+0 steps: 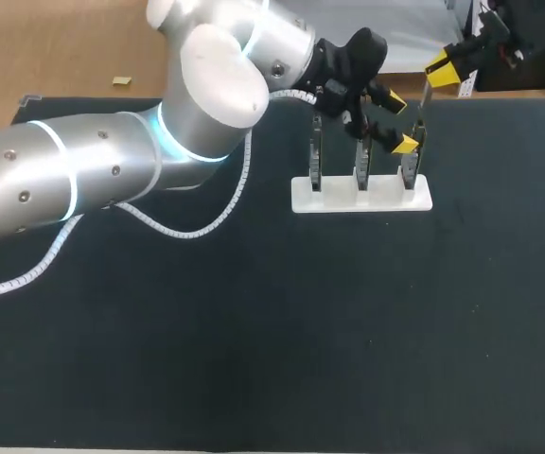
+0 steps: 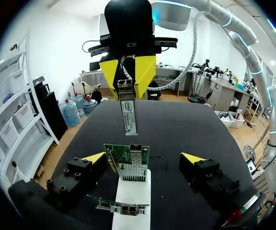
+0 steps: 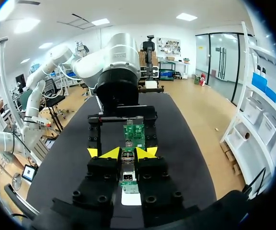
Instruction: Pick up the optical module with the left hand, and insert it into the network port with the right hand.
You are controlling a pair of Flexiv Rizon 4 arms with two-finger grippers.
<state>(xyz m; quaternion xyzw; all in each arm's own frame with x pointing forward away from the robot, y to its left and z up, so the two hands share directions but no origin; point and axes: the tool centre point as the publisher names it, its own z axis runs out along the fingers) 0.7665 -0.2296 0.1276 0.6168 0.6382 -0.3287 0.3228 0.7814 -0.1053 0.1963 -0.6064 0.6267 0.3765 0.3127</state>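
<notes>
Left wrist view: the silver slab-shaped optical module (image 2: 129,117) hangs tip-down, pinched between the fingers of the right gripper (image 2: 127,91), directly above the green network circuit board (image 2: 127,162).
Left gripper (image 2: 143,157) is spread wide, one finger on each side of that board and touching nothing, probably to leave the drop line free. The board stands upright in the white slotted stand (image 2: 131,194), with a gap between module tip and port. Two neighbouring boards (image 1: 360,165) stand close on one side, so sideways slack looks one-sided.

A black bench (image 1: 254,359) carries a white slotted stand (image 1: 386,197). Upright in it are three cards, evenly spaced.
</notes>
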